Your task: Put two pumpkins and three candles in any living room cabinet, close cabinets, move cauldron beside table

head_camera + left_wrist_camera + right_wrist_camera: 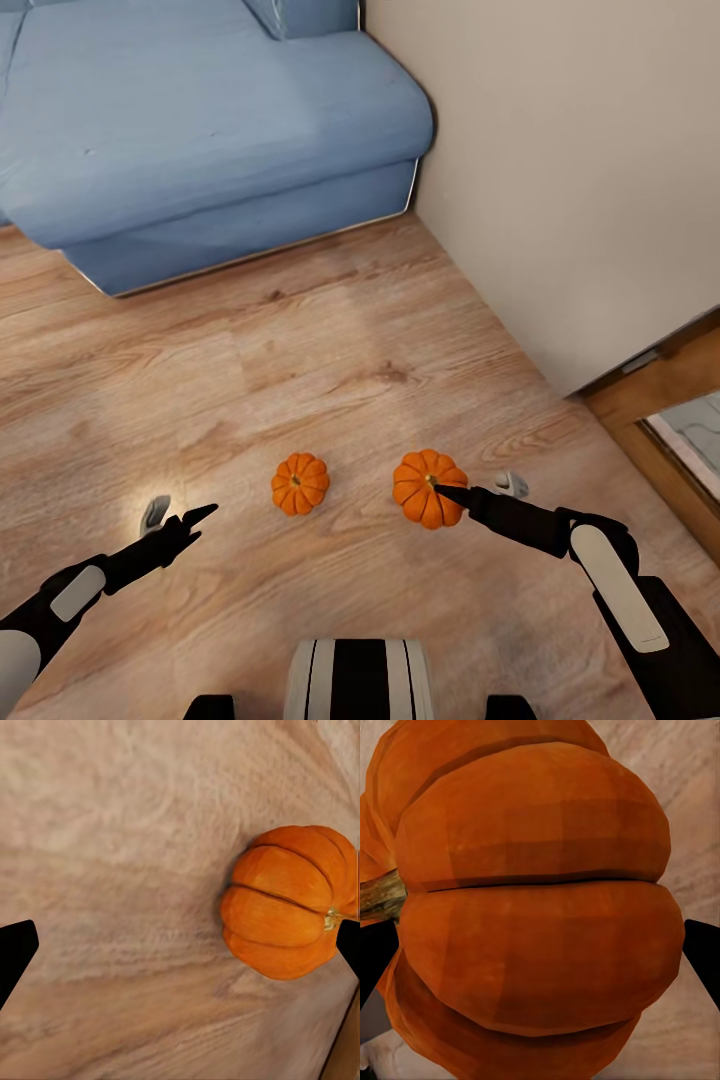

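Both arms are black with smooth casings, each carrying a long rounded white panel: the left arm (75, 592) has a short greyish-white one, the right arm (620, 585) a longer one. The jaws taper to slim black points (matte, no markings). The trunk (358, 678) is white with black vertical stripes.

1. Both pumpkins, the left pumpkin (300, 483) and the right pumpkin (428, 487), are bright orange with darker ribbed grooves and a brownish stem.
2. The floor (330, 350) is light brown wood with a streaked grain.
3. The sofa (200, 130) is plain blue.
4. The wall (560, 150) is pale beige.
5. Each gripper, left (195, 520) and right (452, 494), is black.
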